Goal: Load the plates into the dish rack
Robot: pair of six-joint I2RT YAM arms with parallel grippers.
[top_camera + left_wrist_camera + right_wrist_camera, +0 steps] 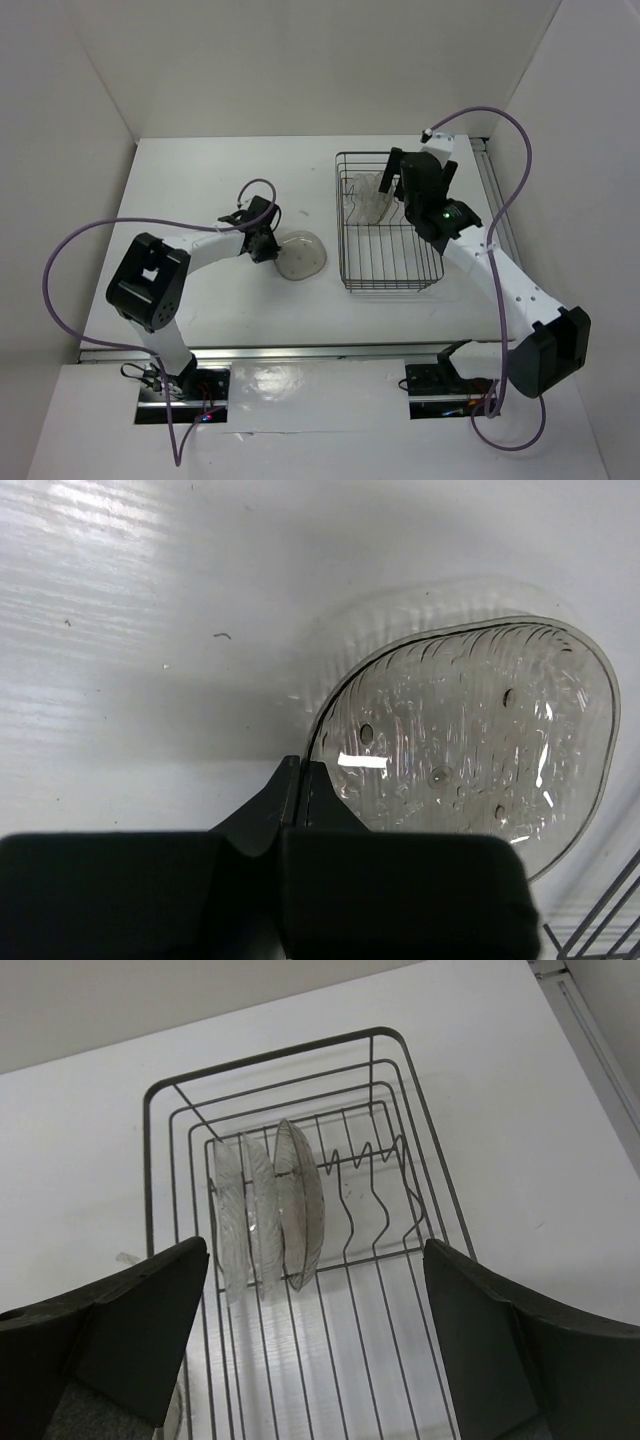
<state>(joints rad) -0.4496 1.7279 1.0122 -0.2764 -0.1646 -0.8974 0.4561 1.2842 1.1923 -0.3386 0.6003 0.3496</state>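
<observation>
The left claw [267, 243] [300, 772] is clenched. Its two dark fingers meet tip to tip on the near rim of the tinted plate [301, 255] [470, 740], pinching its edge at one rounded corner. That plate lies flat on the white table [200, 180], hollow side up, with faint specks showing through it. In the left wrist view its long axis runs from the fingertips away to the upper right. From above it sits just right of the claw and left of the rack [392, 283] [600, 920], near it but not touching.

The rack stands on the table right of centre, its long axis running away from the arm bases. Three plates [368, 196] [268, 1215] stand on edge between the prongs in its far left part, packed close side by side. Their faces turn across the rack and their edges line up with its length. Two are clear and the rightmost is tinted. The remaining prong slots to their right hold nothing.

The right claw [397, 178] [312, 1260] hangs above the far end of the rack [290, 1052]. It is released, fingers [130, 1330] spread wide, holding and touching nothing. The plates and wires show in the gap between them.
</observation>
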